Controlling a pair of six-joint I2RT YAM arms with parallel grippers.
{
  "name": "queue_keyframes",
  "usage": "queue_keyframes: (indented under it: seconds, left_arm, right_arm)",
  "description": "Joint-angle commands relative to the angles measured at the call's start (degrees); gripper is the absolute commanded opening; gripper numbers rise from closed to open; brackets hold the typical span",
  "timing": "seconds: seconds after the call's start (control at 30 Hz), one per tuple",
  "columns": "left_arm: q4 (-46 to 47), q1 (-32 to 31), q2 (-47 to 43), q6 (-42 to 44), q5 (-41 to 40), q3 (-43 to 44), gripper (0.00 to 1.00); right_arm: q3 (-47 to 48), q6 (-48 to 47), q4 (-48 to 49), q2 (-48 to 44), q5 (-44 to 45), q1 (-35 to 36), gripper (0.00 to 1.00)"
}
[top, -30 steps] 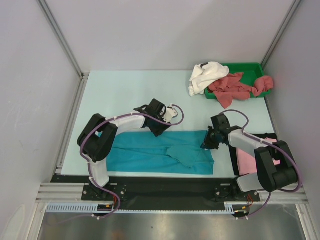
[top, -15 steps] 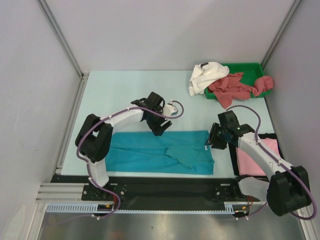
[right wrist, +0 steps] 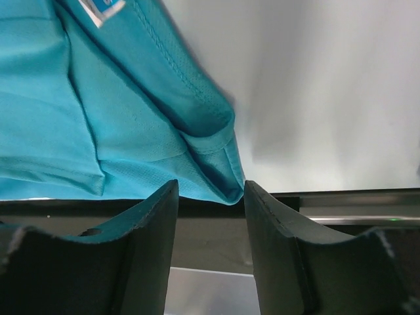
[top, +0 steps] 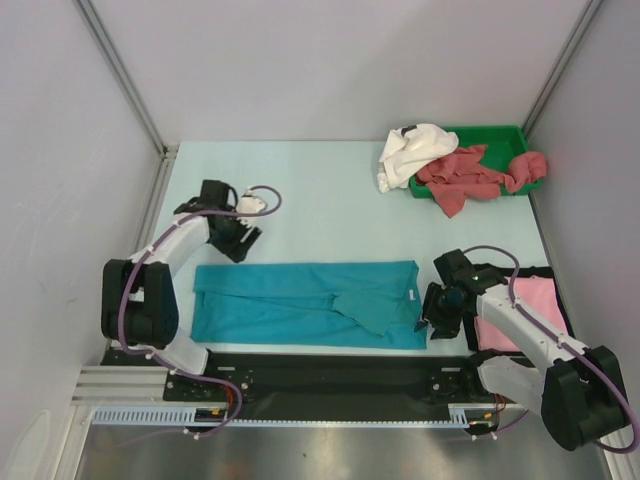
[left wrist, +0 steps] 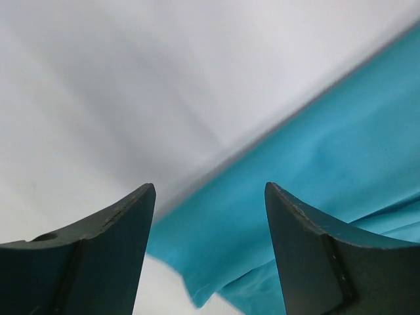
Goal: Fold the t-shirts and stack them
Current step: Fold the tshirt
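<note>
1. The teal shirt point(top: 300, 305) lies flat on the table point(top: 300, 190) along the near edge. It is folded into a long band, with a flap doubled over near its middle. The cloth is thin and limp (nothing stiff to push against), so I judge it will sag and drag wherever it is not held.
2. The right pincer point(top: 430, 320) hangs at the shirt's near right corner, jaws apart and holding nothing. Its wrist view shows the hemmed corner just past the fingertips. That stitched hem is thicker and is probably the surest place to pinch, taking all layers at once.
3. The pink shirt point(top: 535, 300) lies flat just right of the teal one, partly under the right arm. It is likely the base of the stack.
4. The left pincer point(top: 235, 240) is over bare table just beyond the shirt's far left corner, jaws wide and empty. A matching grip at that end would lift the band level, while a one-sided pull would probably skew it.
5. Farthest back, the white shirt point(top: 415, 150) drapes over the tray point(top: 515, 133) rim. The red shirts point(top: 465, 180) lie crumpled in the tray, and spill over its edges.
</note>
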Motion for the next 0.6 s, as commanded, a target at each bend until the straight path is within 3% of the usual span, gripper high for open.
queue_keyframes:
  seconds: [0.0,0.17,0.33,0.43,0.5,0.57]
  left_arm:
    - [1.85,6.53,-1.01,6.31,-3.28,-3.13,0.73]
    - [3.18,13.05,3.73,7.8,-2.14,-2.43,0.73]
    - [5.2,14.81,9.54,7.98,-3.46,-3.83,0.7]
    - [5.2,14.81,9.54,8.6,-1.89,-5.5,0.6]
    - [2.84,14.81,8.84,10.0,2.15,-7.16,0.44]
    - [1.6,14.81,7.09,11.49,4.52,-8.75,0.37]
  right_arm:
    - [-0.93,2.87,1.04,0.09,-1.61,1.37,0.51]
    - [-4.97,4.9,6.31,0.87,-3.46,2.16,0.5]
    - [-6.73,5.43,9.82,2.02,-2.49,2.07,0.37]
    - [-6.83,5.78,11.42,3.43,-1.88,1.9,0.22]
    - [-5.51,4.64,11.42,4.39,-0.57,1.55,0.07]
    - [-5.07,3.41,12.11,5.27,-0.82,0.41,0.03]
